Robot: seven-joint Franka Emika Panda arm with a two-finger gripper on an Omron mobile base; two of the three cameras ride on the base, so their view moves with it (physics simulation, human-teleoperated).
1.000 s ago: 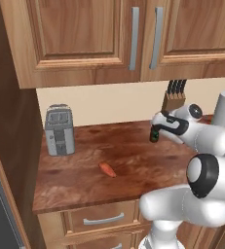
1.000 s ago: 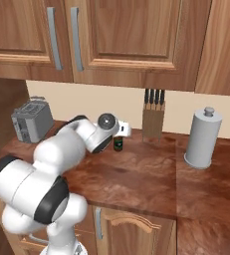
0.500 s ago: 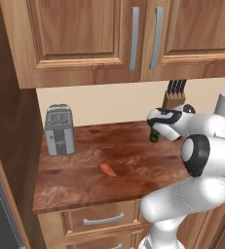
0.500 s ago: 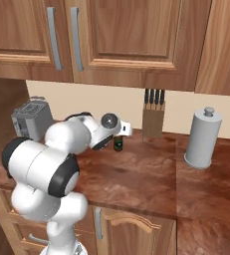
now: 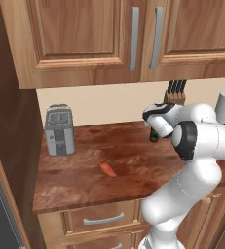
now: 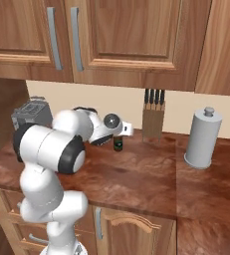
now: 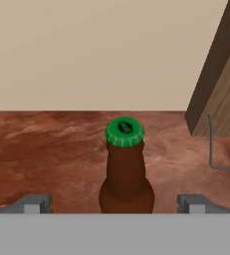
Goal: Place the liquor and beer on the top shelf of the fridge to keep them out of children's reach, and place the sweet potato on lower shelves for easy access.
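Since a second ago my elbow has swung up and over while my fingers (image 7: 114,201) kept level at the beer (image 7: 125,169), which stands upright on the counter (image 5: 84,170) just beside the knife block (image 6: 153,117). My fingers are spread, one tip on either side of the brown neck, not yet touching it, so I judge I am lined up to close. The sweet potato (image 5: 107,169) lies apart, nearer the toaster (image 5: 59,129)

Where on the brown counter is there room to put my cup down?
The widest bare patch is between the toaster and the beer, behind the sweet potato. There is also room in front of the paper towel roll. It is crowded by the knife block, where the open pincer flanks the beer.
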